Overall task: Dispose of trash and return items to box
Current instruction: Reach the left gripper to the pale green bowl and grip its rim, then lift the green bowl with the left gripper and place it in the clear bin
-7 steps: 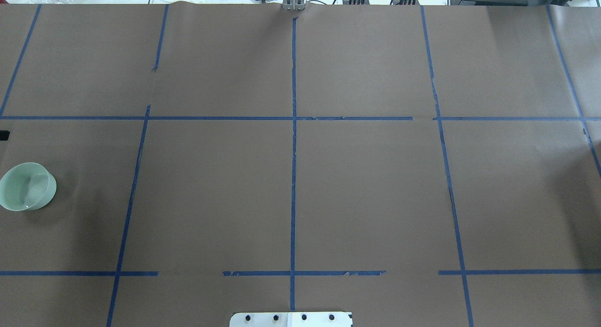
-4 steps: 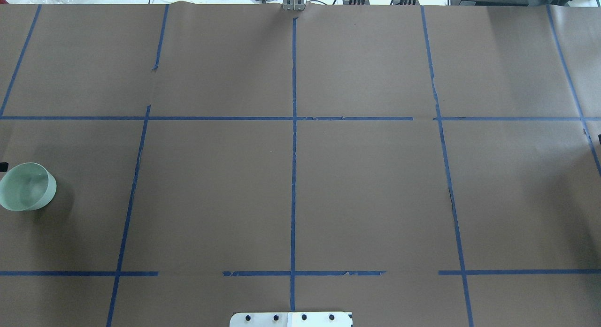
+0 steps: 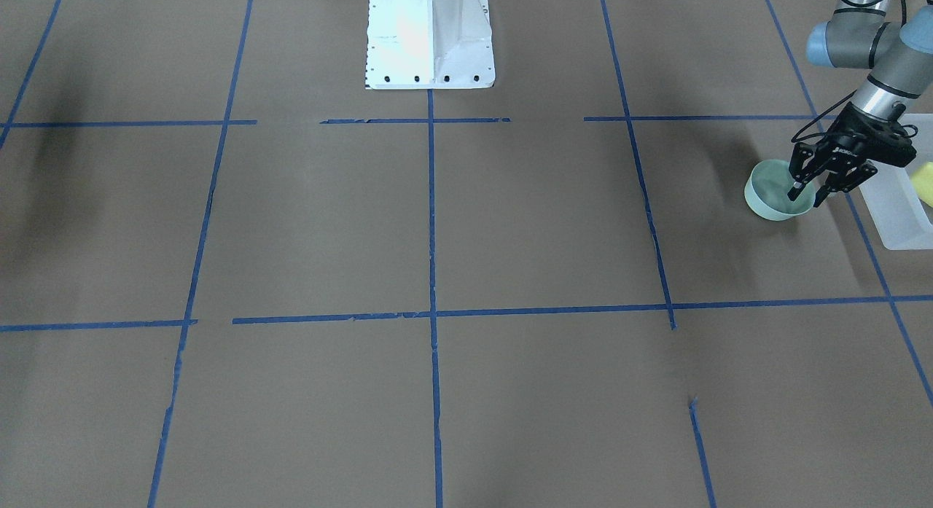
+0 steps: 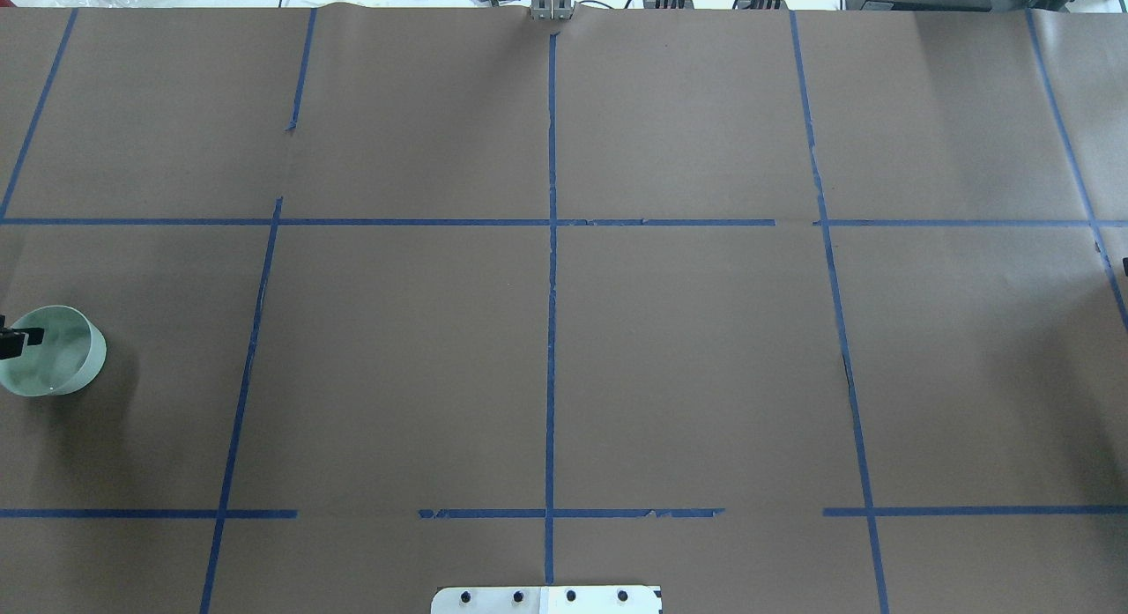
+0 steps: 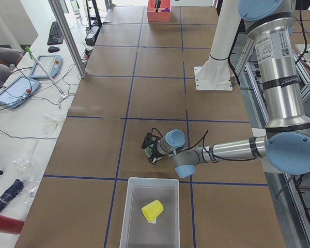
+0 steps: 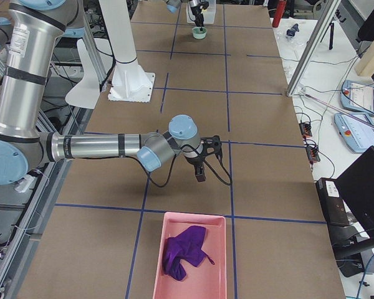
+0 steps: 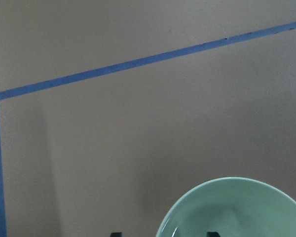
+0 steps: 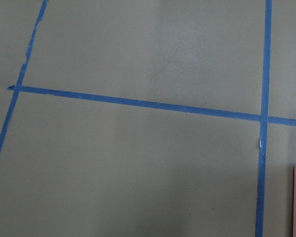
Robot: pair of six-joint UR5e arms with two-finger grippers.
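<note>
The pale mint-green bowl [image 3: 769, 191] stands on the brown table by the robot's left end; it also shows in the overhead view [image 4: 57, 367] and the left wrist view [image 7: 237, 212]. My left gripper [image 3: 807, 198] is open and straddles the bowl's rim, one finger inside and one outside. The translucent white box [image 3: 893, 213] lies just beyond it, with the yellow cup [image 5: 152, 211] lying inside. My right gripper [image 6: 200, 173] hangs well above bare table at the other end; it is open.
A pink tray [image 6: 190, 218] holding a purple cloth [image 6: 184, 252] lies at the table's right end near my right gripper. The white robot base [image 3: 430, 38] stands at the table's middle edge. Blue tape lines cross the brown paper.
My left gripper's finger has moved along the overhead view's left edge down to the bowl and now reaches over its rim. The bowl has stayed in place.
</note>
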